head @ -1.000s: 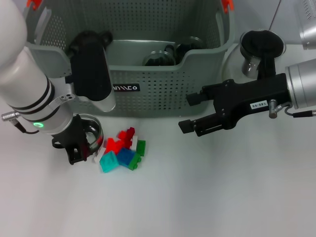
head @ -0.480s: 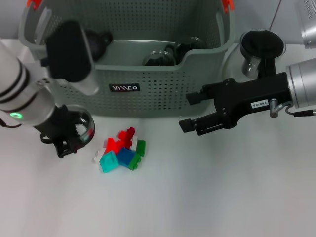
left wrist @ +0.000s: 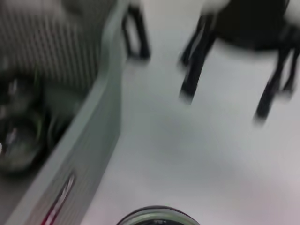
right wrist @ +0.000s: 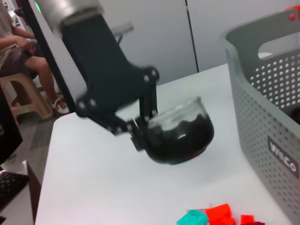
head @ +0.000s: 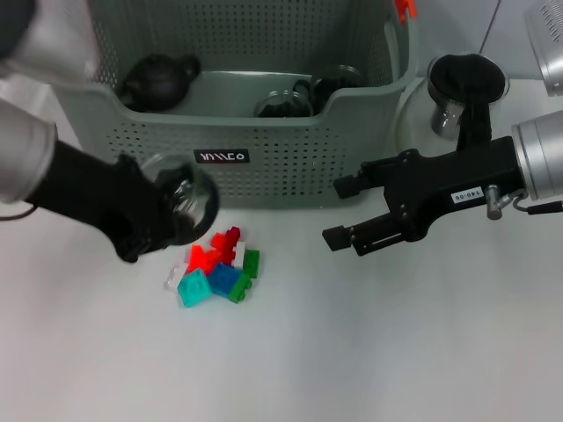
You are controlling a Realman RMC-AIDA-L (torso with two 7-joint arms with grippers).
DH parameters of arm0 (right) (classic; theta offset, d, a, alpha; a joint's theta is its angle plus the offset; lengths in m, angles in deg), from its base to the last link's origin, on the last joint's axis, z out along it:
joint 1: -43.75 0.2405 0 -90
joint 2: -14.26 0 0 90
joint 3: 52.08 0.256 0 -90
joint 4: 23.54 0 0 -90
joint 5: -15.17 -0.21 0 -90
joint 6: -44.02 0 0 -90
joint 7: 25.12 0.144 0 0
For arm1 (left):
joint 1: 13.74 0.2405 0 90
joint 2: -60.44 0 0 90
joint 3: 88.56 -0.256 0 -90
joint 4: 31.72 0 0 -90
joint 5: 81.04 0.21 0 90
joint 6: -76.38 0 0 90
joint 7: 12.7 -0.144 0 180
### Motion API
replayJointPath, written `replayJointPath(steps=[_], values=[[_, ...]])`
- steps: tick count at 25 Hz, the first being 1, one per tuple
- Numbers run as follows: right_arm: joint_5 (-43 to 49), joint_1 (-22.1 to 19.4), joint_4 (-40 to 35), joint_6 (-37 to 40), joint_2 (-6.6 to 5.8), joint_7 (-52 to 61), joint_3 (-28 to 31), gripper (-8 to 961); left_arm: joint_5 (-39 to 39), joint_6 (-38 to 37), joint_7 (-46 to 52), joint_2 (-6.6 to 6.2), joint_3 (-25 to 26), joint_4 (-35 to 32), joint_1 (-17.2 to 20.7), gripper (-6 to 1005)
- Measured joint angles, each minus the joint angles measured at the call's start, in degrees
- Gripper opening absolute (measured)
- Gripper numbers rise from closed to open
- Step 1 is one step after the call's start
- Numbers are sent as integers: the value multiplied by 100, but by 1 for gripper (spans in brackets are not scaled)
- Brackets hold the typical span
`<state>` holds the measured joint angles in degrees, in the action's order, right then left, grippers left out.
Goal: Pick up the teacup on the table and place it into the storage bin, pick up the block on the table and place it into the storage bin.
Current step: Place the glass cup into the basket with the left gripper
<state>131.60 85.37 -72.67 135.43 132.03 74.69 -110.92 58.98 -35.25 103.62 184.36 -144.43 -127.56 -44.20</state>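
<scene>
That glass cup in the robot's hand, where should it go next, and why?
Probably up and over the storage bin's front wall. The left hand grips the glass teacup clear of the table, beside the bin but outside it. The blocks lie on the table; the right hand hangs open, idle.

Head cam overhead; wrist cams low, prob.

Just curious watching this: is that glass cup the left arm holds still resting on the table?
Apart. The right wrist view shows the teacup held by the left gripper, hanging clear above the table.
</scene>
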Motion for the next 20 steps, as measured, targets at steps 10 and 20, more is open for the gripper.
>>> replayJointPath(steps=[10,20], values=[[47,-9,0,193,38,-111,-47,881,-1912,-11,287,-322,1184,332,-487,47],[82,-10,0,194,72,-147,-93,882,-1863,1542,66,-727,1133,2082,-1323,46]])
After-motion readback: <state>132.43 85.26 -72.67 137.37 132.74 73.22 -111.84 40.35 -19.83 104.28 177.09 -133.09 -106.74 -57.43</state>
